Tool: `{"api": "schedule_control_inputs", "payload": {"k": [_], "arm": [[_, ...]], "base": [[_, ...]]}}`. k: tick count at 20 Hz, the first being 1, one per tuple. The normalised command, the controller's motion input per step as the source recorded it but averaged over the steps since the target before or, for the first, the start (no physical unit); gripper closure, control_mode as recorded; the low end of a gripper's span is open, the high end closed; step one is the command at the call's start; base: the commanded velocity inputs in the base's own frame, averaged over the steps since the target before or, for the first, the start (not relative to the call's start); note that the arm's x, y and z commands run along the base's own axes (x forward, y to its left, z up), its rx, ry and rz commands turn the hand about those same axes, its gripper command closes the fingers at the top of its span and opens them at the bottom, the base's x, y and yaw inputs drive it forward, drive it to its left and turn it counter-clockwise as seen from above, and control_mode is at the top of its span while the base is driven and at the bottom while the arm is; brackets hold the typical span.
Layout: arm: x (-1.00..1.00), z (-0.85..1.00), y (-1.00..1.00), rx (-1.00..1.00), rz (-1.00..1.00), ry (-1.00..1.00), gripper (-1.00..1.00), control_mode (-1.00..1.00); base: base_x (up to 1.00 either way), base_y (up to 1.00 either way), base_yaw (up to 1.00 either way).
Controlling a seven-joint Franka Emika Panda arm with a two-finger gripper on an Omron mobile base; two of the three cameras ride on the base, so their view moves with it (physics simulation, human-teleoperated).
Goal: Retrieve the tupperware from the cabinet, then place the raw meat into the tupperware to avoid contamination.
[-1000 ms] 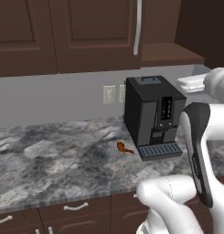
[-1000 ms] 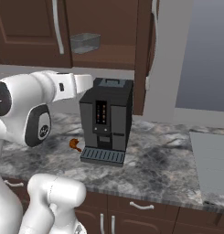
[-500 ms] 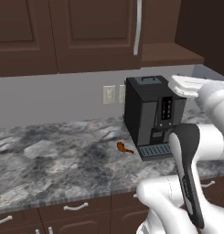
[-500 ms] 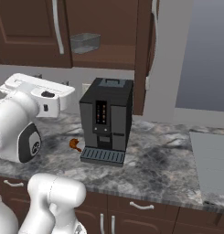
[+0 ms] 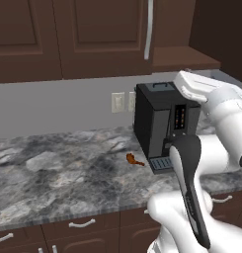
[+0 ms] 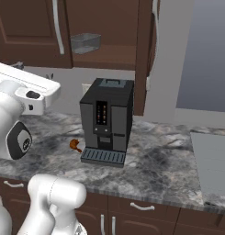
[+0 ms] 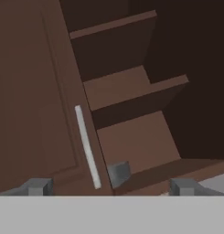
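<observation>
The tupperware (image 6: pixel 85 42) is a small grey translucent box on the lowest shelf of the dark brown cabinet (image 6: pixel 26 27), whose right door stands swung open. In the hand view the tupperware (image 7: pixel 119 172) sits at the shelf's near edge, just right of a silver bar handle (image 7: pixel 87 146). My gripper (image 7: pixel 111 187) is open and empty, well short of the shelf and aimed up at it. The raw meat (image 5: pixel 134 159), a tiny orange-brown drumstick, lies on the counter left of the coffee machine's tray; the same meat (image 6: pixel 75 145) shows from the other side.
A tall black coffee machine (image 6: pixel 107 119) stands on the grey marble counter (image 5: pixel 53 173) directly below the open shelf. A flat grey panel (image 6: pixel 212 165) lies in the counter at the right. Drawers with curved handles (image 5: pixel 81 224) run under the counter.
The hand has drawn back from the coffee machine, toward the left in the right base view, while the forearm swung down. The jaws stayed open; tupperware and meat have not moved.
</observation>
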Motion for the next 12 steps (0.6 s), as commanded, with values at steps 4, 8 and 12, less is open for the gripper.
{"api": "schedule_control_inputs", "payload": {"k": [4,8,12], "arm": [[0.01,0.17,0.12,-0.07,0.00,-0.01,-1.00,-1.00],[0.16,0.10,0.10,-0.12,0.00,0.05,-1.00,-1.00],[0.24,0.11,0.17,-0.11,0.00,0.03,-1.00,-1.00]], "base": [[0.00,0.00,0.00],[0.00,0.00,0.00],[0.00,0.00,0.00]]}}
